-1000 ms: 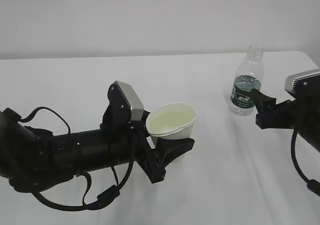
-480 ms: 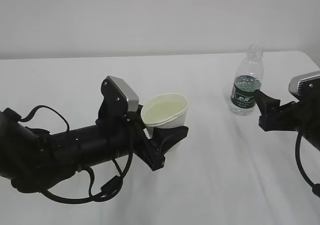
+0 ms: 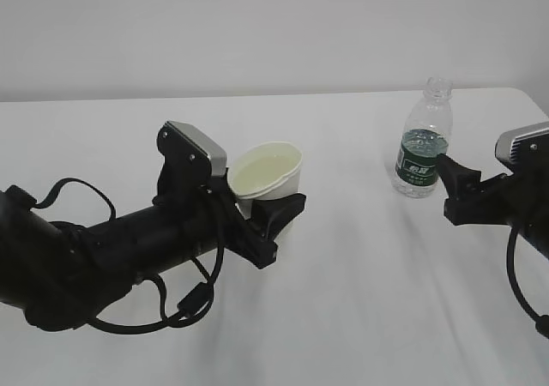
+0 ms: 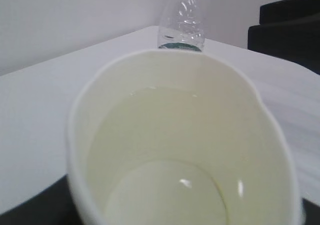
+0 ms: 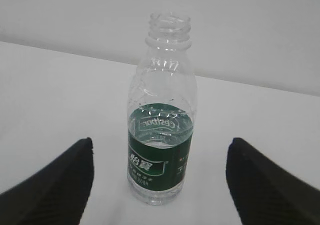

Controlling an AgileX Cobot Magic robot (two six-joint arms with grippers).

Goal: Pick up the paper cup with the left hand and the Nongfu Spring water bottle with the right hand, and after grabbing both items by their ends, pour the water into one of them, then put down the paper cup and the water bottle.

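Note:
The white paper cup is held low over the table, with my left gripper shut on its lower wall. The cup fills the left wrist view and hides the fingers; clear water lies in its cream-coloured bottom. The water bottle stands upright and capless at the right of the table, with a little water at label height. My right gripper is open just short of the bottle. Its two black fingers flank the bottle in the right wrist view without touching it.
The white table runs to a plain pale wall behind. Its far right corner lies just beyond the bottle. The thick black left arm with its looped cable lies across the left front.
The left arm has carried the cup to the left and farther back. The right gripper has drawn slightly to the right, away from the standing bottle.

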